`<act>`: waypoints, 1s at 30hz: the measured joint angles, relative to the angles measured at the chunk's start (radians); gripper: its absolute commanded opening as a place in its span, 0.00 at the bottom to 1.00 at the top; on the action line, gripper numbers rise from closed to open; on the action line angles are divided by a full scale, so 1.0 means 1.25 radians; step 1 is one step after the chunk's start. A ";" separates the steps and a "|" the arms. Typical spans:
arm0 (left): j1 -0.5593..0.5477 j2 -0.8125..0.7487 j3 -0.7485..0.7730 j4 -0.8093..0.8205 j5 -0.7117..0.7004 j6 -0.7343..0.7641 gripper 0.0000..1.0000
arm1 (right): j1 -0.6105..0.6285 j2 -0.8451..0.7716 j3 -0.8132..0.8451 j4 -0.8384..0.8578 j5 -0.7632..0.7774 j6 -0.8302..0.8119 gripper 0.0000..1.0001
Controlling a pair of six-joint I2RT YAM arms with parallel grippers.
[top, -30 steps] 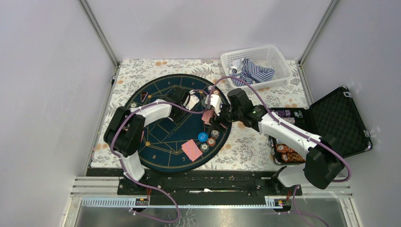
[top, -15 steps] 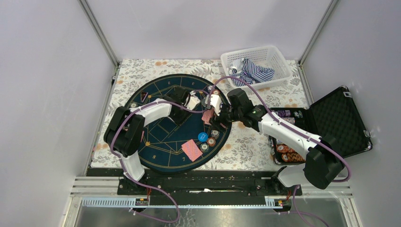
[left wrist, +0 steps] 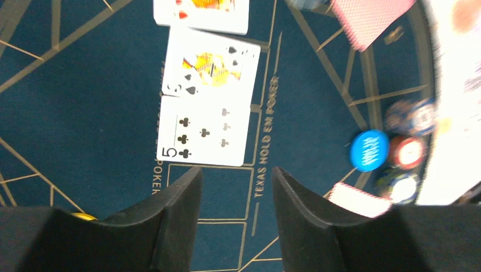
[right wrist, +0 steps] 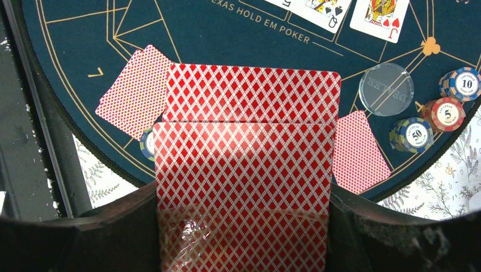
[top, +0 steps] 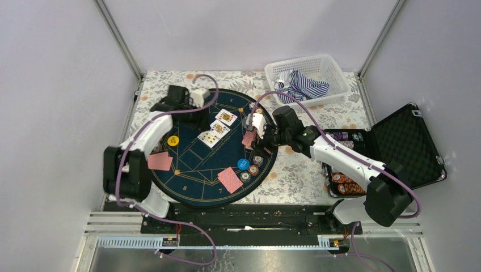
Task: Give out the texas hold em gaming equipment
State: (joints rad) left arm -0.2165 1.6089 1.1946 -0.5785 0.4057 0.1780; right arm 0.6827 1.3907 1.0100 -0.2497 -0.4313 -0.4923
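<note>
Three face-up cards lie in a row mid-mat: a five of clubs (left wrist: pixel 201 139), a spade court card (left wrist: pixel 212 68) and a third (top: pixel 227 117). Just behind them my left gripper (left wrist: pixel 236 173) (top: pixel 197 115) hovers open and empty. My right gripper (right wrist: pixel 244 226) is shut on a red-backed deck (right wrist: pixel 244 170) (top: pixel 249 139), a card from under the top one slid forward. Face-down cards lie at the left (top: pixel 160 161) and front (top: pixel 230 179) of the mat. A blue disc (top: pixel 243 164), an orange disc (top: pixel 173 140) and short chip stacks (right wrist: pixel 445 113) also sit on the mat.
The round navy mat (top: pixel 193 170) lies on a floral cloth. A clear dealer disc (right wrist: pixel 385 89) lies near the chips. A white basket (top: pixel 334 73) of striped cloth stands at the back right. An open black case (top: pixel 397 147) with more chips (top: pixel 343 184) sits at the right.
My left arm has swung from the mat's middle to its back left and its gripper has opened. The three face-up cards, the left face-down card and the orange disc now show. The right arm is still.
</note>
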 measured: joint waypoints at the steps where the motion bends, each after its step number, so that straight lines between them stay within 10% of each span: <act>1: 0.026 -0.029 -0.005 0.017 0.031 -0.016 0.59 | 0.000 0.000 0.000 0.000 0.000 0.000 0.00; 10: -0.030 -0.175 -0.013 0.118 0.332 -0.202 0.63 | 0.000 0.000 0.000 0.000 0.000 0.000 0.00; 20: -0.146 -0.095 -0.019 0.190 0.414 -0.348 0.61 | 0.000 0.000 0.000 0.001 0.000 0.000 0.00; 30: -0.190 -0.056 -0.020 0.197 0.422 -0.370 0.37 | 0.000 0.000 0.000 0.014 0.001 0.000 0.00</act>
State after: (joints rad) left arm -0.4541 1.5387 1.1702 -0.3317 0.9337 -0.2852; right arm 0.6827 1.3907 1.0100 -0.2317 -0.4305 -0.4919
